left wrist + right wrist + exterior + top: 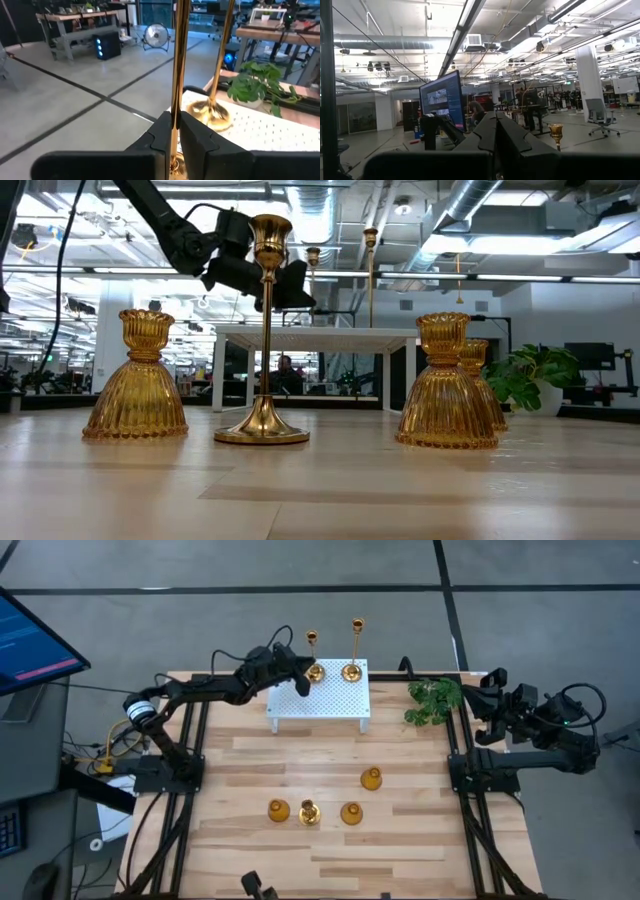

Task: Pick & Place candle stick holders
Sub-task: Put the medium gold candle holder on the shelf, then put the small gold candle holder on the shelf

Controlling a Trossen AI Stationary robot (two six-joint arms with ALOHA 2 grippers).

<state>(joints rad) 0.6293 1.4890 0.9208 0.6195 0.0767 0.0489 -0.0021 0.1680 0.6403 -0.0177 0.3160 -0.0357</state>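
Observation:
My left gripper (pixel 306 674) is shut on a slim gold candlestick (pixel 312 650) over the far left corner of the white perforated stand (pixel 322 705). A taller slim stick (pixel 355 648) stands on its round base on the stand beside it. On the table a third slim stick (pixel 309 812) stands between two short bulbous holders (pixel 278 810) (pixel 351 813). A third bulbous one (pixel 371 778) stands farther back. My right gripper (pixel 483 685) is shut and empty, off the table's right far corner. My left gripper (pixel 175 131) pinches the middle of the slim stick's stem (pixel 175 100) between its two fingers, well above the round base (pixel 175 163). The fingers come level from the table's left and lie across the stem. The stick stands upright. I cannot tell whether its base rests on the stand.
A green plant (pixel 435 700) stands at the table's far right, next to the stand. A monitor (pixel 30 640) is off the table's left. The table's near strip and the middle between the stand and the holders are bare wood (pixel 300 755).

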